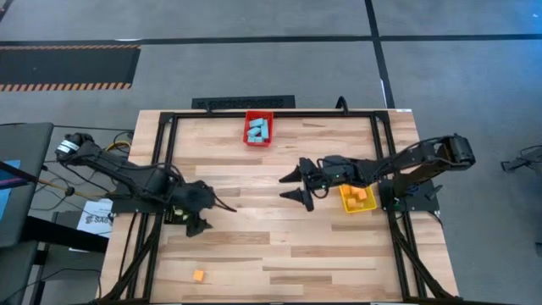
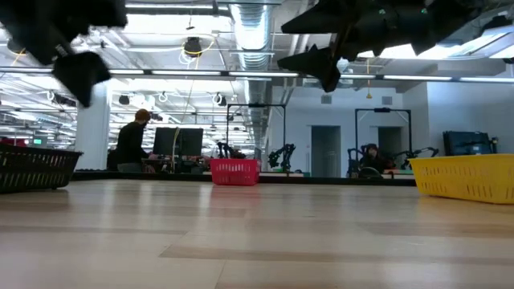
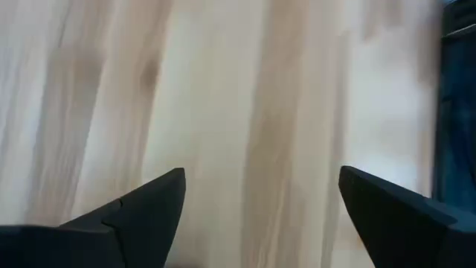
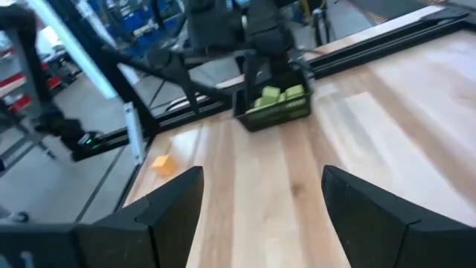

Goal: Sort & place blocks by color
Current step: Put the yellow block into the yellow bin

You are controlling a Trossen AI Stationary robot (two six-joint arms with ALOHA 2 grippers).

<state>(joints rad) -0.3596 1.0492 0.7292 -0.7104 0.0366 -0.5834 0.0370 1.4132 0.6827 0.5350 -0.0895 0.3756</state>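
We are seeing a wooden table (image 1: pixel 279 246) carrying red (image 1: pixel 258 140), yellow (image 1: pixel 356 206) and black (image 4: pixel 274 117) bins and one loose orange block (image 1: pixel 198 275).

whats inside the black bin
Yellow-green blocks lie piled in the black bin, seen from the right wrist. From above, the left arm covers the bin, so the count and its floor stay hidden.

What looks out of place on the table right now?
One orange block lies alone on the bare wood near the table's front edge, outside every bin. The other blocks sit in bins: blue ones in the red bin, orange ones in the yellow bin. Both the left gripper and right gripper are open and empty.
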